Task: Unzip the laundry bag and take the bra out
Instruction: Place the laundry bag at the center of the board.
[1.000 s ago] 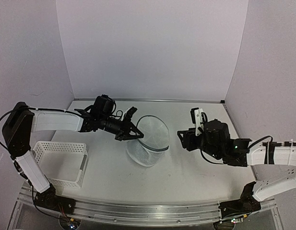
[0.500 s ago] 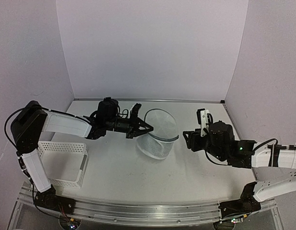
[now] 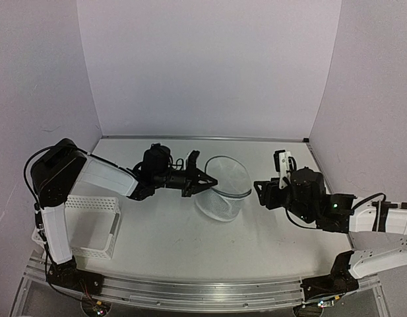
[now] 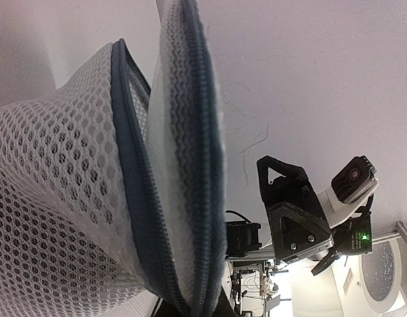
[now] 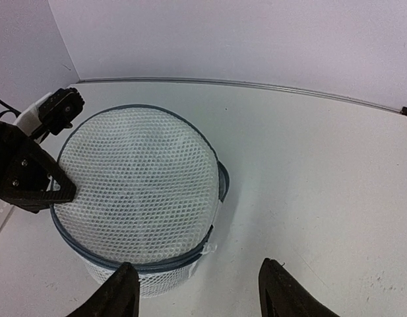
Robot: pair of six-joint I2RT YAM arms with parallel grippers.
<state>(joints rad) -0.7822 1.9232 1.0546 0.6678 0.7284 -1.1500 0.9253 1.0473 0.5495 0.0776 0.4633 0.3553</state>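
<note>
Laundry bag (image 3: 224,191) sits mid-table, drum tipped a little toward the right arm. Its round mesh lid is raised off the body along one side, and a gap shows between the two dark zip tapes (image 4: 134,198), so I judge the zip part-run. Left gripper (image 3: 202,179) is fully closed, pinched on the lid's dark rim at the bag's left edge; whether it has the zip pull or only the tape I cannot tell. Right gripper (image 5: 198,265) has its jaws well apart and holds nothing; it faces the bag's right side, near but not touching. The bra shows in no view, with no dark bundle visible through the mesh. A white lattice basket (image 3: 84,206) stands by the left arm's base, clear of the work. To do this step well, the right should probably close on the drum's near wall below the seam and hold it down. The left can then draw along the curve of the rim rather than straight out, or the light bag will likely slide across the table (image 3: 163,244).
</note>
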